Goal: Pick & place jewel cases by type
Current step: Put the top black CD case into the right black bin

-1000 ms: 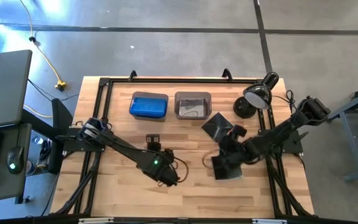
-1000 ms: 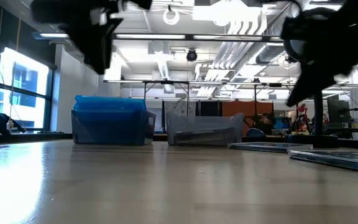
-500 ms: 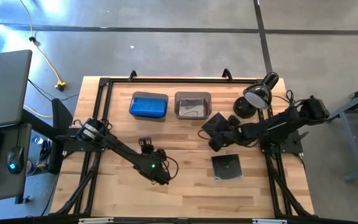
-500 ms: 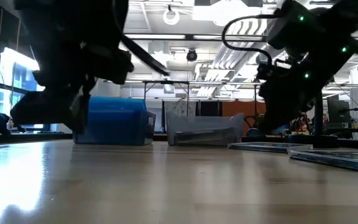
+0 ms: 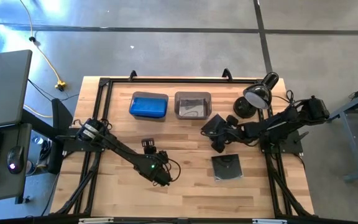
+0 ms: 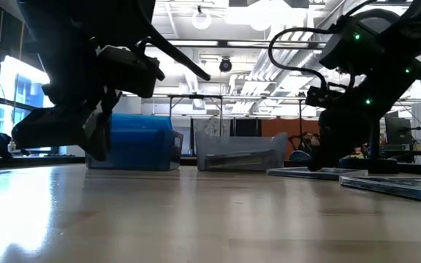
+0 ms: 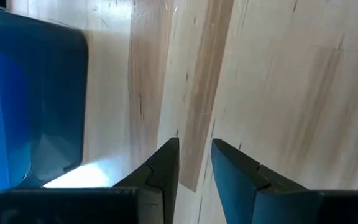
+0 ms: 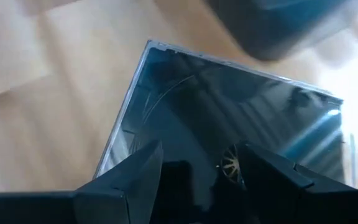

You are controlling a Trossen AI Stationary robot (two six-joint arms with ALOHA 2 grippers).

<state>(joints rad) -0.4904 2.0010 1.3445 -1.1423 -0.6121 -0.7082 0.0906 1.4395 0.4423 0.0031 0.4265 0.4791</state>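
Seen from above, two dark arms reach in over a pale wooden table point(image 5: 185, 193). The left arm runs from the table's left edge slantwise toward the middle, and its pincer point(image 5: 146, 144) hangs over bare wood in front of the bins, pointing toward them. In the left wrist view its two fingers point(image 7: 166, 163) stand close together with only a narrow gap, and nothing is between them.

The right arm stretches in from the right edge, nearly level, toward the table's middle. Its pincer point(image 5: 215, 132) sits over a dark jewel case point(image 5: 217, 124) that lies flat, turned like a diamond, just in front of the grey bin. In the right wrist view the fingers point(image 8: 135, 173) are spread wide above the glossy face of this case point(image 8: 229, 118); whether they touch it cannot be told.

A second dark jewel case point(image 5: 227, 167) lies flat nearer the front edge, below the right pincer and apart from it.

Along the back edge stand two bins side by side: a blue-filled bin point(image 5: 148, 105) on the left and a translucent grey bin point(image 5: 192, 104) on the right with something dark inside. A black desk lamp point(image 5: 256, 94) stands at the back right corner, close to the right arm.
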